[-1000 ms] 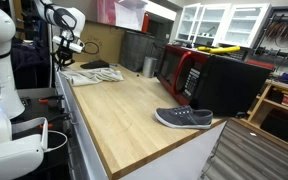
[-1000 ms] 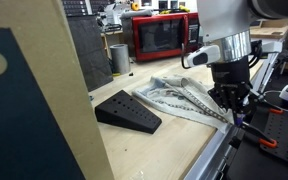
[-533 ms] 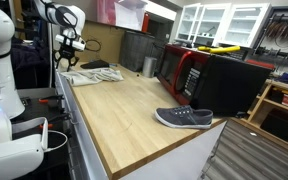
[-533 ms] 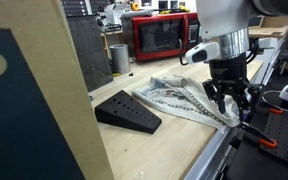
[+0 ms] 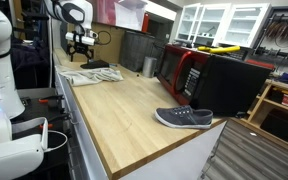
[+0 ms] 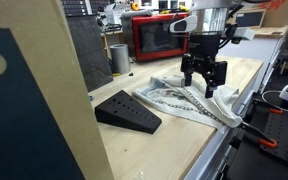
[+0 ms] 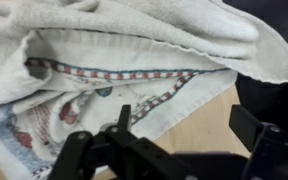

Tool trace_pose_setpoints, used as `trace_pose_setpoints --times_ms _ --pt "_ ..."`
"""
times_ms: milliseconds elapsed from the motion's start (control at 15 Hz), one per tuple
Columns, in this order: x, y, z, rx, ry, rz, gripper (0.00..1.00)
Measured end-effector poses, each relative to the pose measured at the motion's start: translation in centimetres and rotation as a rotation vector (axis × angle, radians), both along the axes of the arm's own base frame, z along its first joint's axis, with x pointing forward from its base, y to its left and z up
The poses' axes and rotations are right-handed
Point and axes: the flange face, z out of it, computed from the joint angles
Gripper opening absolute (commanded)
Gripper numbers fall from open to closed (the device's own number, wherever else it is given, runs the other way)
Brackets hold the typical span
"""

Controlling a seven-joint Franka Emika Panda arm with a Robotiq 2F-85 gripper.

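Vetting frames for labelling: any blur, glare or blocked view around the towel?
Wrist view: towel soft, low in detail; jaws a dark silhouette along the bottom. In an exterior view, a blurred board fills the left, yet towel and gripper read clearly. In an exterior view, even light, no glare on the table; towel small and far, cabinets washed out.

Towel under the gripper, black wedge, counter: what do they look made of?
Towel: soft woven cloth, likely cotton, matte; it lies in limp folds and has a stitched patterned border.
Black wedge: maybe foam or moulded plastic, matte; sloping face dotted with holes, too small to settle.
Counter: light wood, butcher-block look, satin finish; pale even wood tone.
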Motion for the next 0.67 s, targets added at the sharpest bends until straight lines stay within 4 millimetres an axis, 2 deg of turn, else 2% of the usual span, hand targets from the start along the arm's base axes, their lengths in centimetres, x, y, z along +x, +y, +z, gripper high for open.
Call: trace_pose_setpoints --times_ms 200,667 --pt "2.0 -1.6 0.3 0.042 -0.062 -0.115 1.0" --pt "4.5 -3.6 -1.4 0.089 -0.145 -0.316 1.0"
